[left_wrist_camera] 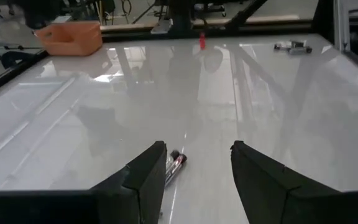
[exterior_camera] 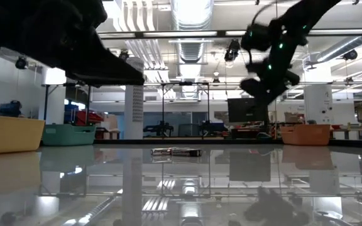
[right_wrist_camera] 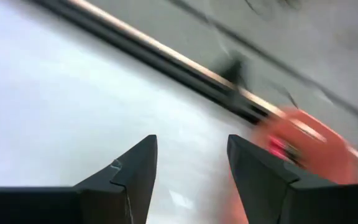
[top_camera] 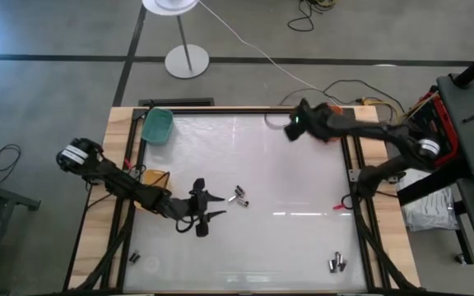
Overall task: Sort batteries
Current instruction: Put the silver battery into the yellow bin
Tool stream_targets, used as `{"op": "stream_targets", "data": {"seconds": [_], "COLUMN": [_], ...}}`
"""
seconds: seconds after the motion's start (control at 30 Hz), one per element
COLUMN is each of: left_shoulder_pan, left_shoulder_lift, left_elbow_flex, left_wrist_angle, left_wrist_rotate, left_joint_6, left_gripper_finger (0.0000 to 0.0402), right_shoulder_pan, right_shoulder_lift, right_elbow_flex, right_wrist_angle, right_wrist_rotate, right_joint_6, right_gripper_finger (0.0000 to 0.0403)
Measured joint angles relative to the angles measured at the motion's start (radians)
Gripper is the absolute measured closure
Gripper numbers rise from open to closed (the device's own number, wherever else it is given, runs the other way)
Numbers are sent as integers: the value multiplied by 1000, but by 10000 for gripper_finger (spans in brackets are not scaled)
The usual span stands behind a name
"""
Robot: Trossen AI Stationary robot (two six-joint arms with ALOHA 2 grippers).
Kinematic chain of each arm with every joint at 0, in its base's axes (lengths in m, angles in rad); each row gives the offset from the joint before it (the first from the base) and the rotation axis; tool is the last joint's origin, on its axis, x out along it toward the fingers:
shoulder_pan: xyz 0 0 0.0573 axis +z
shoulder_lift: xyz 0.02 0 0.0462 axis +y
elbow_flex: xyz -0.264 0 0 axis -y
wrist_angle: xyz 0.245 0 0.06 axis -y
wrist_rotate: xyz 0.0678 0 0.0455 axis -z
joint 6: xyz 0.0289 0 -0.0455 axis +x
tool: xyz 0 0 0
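Close up front: left gripper (left_wrist_camera: 194, 177), fingers apart, empty, low over table (top_camera: 303, 247), aimed at batteries (top_camera: 239, 196) just ahead. Next: reach forward, pinch one. Right gripper (right_wrist_camera: 188, 168), fingers apart, empty, far off beside orange bin (left_wrist_camera: 71, 37). Green bin (top_camera: 158, 125) well clear. Nothing in the way.

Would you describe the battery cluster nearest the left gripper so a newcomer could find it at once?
Start at the left gripper, open near the table's middle. Just beyond its fingertips lies a small cluster of batteries. Unlike the pairs near the front edge, these sit mid-table.
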Motion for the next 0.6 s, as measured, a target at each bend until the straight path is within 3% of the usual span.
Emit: {"op": "stream_targets", "data": {"seconds": [0.3,0.43,0.6], "left_shoulder_pan": [22,60,108], "left_shoulder_lift": [95,157,239], "left_elbow_flex": [8,20,71], "left_wrist_angle": [-5,0,3], "left_wrist_rotate": [21,48,104], "left_joint_6": [-3,-32,-41], "left_gripper_finger": [240,240,240], "right_shoulder_pan": [478,610,710], "right_shoulder_lift": [-109,-30,161], "right_elbow_flex": [-236,-309,-314], "right_wrist_angle": [511,759,1008], "right_wrist_rotate": [-7,-50,-107], "right_joint_6": [-72,-53,-44], "right_gripper_finger": [223,232,246]}}
